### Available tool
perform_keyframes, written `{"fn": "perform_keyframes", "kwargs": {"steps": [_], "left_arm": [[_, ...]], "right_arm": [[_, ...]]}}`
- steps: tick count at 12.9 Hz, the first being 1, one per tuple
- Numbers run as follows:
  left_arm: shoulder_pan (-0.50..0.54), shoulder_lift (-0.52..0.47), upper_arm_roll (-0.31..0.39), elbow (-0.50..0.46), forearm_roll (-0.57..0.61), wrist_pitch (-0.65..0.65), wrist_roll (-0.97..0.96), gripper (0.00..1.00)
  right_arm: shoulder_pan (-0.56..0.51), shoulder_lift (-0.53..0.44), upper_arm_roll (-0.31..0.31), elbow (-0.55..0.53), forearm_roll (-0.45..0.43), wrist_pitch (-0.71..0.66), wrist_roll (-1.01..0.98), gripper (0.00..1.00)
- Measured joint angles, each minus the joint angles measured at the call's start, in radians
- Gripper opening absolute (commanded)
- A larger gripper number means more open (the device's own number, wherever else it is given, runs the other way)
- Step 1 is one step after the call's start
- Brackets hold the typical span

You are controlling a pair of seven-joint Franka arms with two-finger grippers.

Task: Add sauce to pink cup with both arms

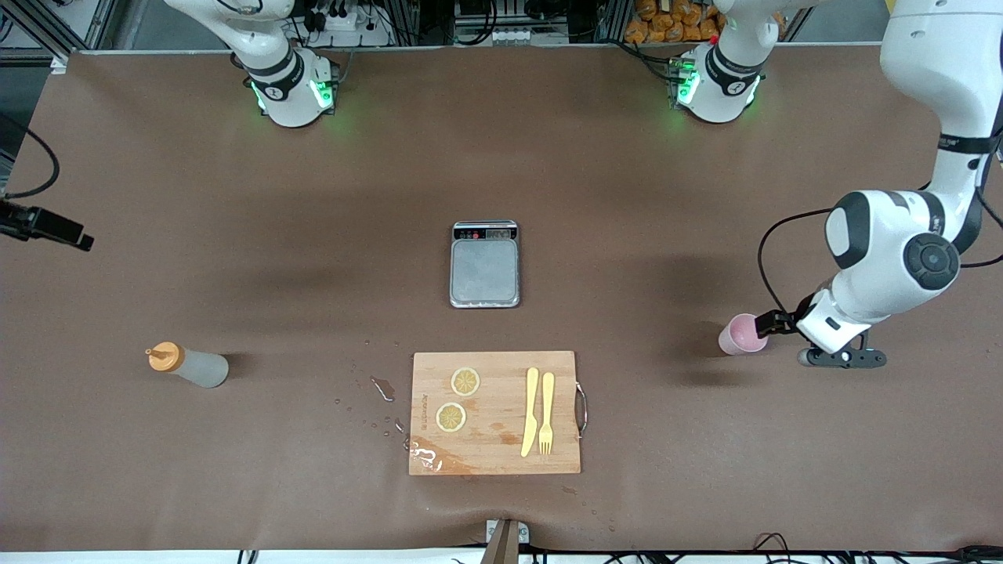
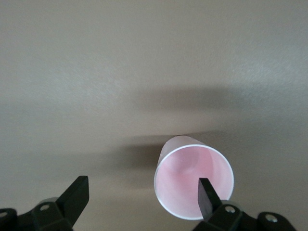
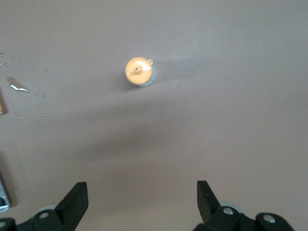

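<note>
Two grippers gape over brown table [image 1: 235, 235]: left gripper [image 2: 142, 197] straddles pink cup [image 2: 192, 180] rim; right gripper [image 3: 139, 199] hangs above the sauce [image 3: 139, 70].

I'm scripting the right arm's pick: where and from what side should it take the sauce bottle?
Grip the sauce bottle around its translucent body, below the orange nozzle cap. It appears to stand upright, so come in level from the side; the cap is too narrow and tapered. The right pincer is open, high above it.

One bottle [image 1: 190, 365], one cup [image 1: 740, 335], one scale [image 1: 485, 265], one board [image 1: 495, 413], two lemon slices [image 1: 465, 381], one knife [image 1: 530, 412], one fork [image 1: 546, 413], two arms [image 1: 901, 251].
</note>
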Motion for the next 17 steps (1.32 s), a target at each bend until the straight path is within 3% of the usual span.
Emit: {"fn": "perform_keyframes", "kwargs": {"steps": [5,8,14,17], "left_arm": [[-0.003,0.029,-0.002,-0.002,0.0,0.004,0.0,0.24],[-0.009,0.046,-0.006,-0.002,0.0,0.005,0.0,0.0],[-0.01,0.052,-0.014,0.005,-0.001,0.02,0.001,0.0],[-0.004,0.031,-0.069,0.016,-0.003,0.013,0.003,0.0]], "right_arm": [[-0.048,0.116,0.0,0.036,0.003,0.027,-0.137,1.0],[-0.048,0.168,0.003,0.056,0.004,0.06,-0.199,1.0],[-0.141,0.236,-0.001,0.064,0.103,0.109,-0.565,1.0],[-0.199,0.244,-0.001,0.064,0.146,0.104,-0.727,1.0]]}}
